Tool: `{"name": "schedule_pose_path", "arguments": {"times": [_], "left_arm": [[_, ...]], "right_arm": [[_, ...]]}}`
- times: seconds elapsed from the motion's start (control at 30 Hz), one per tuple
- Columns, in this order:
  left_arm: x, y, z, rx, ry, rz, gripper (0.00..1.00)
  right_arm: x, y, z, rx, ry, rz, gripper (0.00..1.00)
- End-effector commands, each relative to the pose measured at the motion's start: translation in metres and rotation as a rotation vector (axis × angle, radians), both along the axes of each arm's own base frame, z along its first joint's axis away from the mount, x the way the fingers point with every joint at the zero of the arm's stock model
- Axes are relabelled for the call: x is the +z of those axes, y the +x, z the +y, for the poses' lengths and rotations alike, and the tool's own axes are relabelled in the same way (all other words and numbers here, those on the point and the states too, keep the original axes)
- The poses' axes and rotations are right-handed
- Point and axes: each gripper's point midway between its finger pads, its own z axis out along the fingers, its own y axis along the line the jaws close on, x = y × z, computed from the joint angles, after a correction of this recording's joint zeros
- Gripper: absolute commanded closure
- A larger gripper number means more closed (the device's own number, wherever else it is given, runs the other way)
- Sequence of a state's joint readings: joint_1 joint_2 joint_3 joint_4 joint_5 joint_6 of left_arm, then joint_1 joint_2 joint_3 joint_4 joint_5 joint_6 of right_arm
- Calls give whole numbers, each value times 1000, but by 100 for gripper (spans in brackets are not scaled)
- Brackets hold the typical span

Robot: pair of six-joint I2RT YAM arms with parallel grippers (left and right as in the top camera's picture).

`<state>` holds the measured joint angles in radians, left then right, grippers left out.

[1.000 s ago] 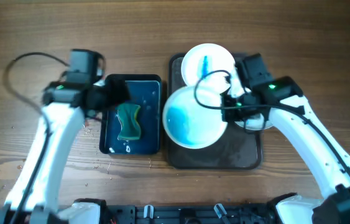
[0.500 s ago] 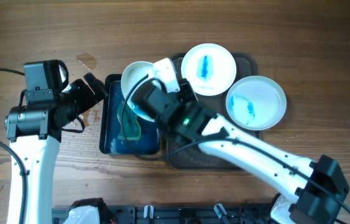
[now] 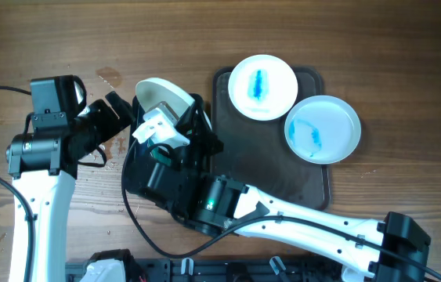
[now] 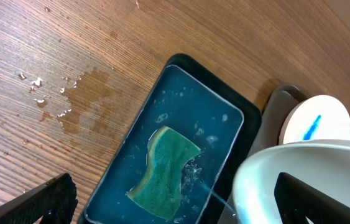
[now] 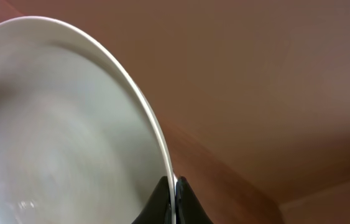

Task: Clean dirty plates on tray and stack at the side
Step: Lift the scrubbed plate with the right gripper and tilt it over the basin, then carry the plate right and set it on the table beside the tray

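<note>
The plate (image 3: 161,95) has tipped steeply on edge, rim in right pincer (image 5: 171,198).

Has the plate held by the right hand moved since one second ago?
Yes. The plate went left, from over the tray to beyond its left edge.

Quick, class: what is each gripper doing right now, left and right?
Left gripper: open, holding nothing.
Right gripper: shut on the rim of the round white plate.
</note>
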<state>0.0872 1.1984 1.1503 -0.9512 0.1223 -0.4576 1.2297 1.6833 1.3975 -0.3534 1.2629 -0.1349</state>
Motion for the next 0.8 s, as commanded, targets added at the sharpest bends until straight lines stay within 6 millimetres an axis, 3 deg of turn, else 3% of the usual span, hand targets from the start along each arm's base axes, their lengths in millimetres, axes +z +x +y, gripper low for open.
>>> {"name": "schedule_pose_path", "arguments": {"times": [0.0,0.43,0.5,0.57,0.63,0.67,0.73,0.77], "left_arm": [[7,1,1,0,-7,-20,0],[7,1,1,0,-7,-20,0],[7,1,1,0,-7,-20,0],[7,1,1,0,-7,-20,0],[7,1,1,0,-7,-20,0],[7,1,1,0,-7,-20,0],[7,1,1,0,-7,-20,0],[7,1,1,0,-7,-20,0]], "right_arm": [[17,-1,-7,-42,-35,-45,96],[20,0,-5,-42,-12,-54,96],[18,3,-7,-62,81,-59,96],[-11,21,-12,-40,230,67,96],[-63,29,-11,-7,435,360,96],[-79,32,-16,-19,509,475,96],[-87,40,-32,-18,696,690,96],[-73,49,-49,3,805,749,96]]}}
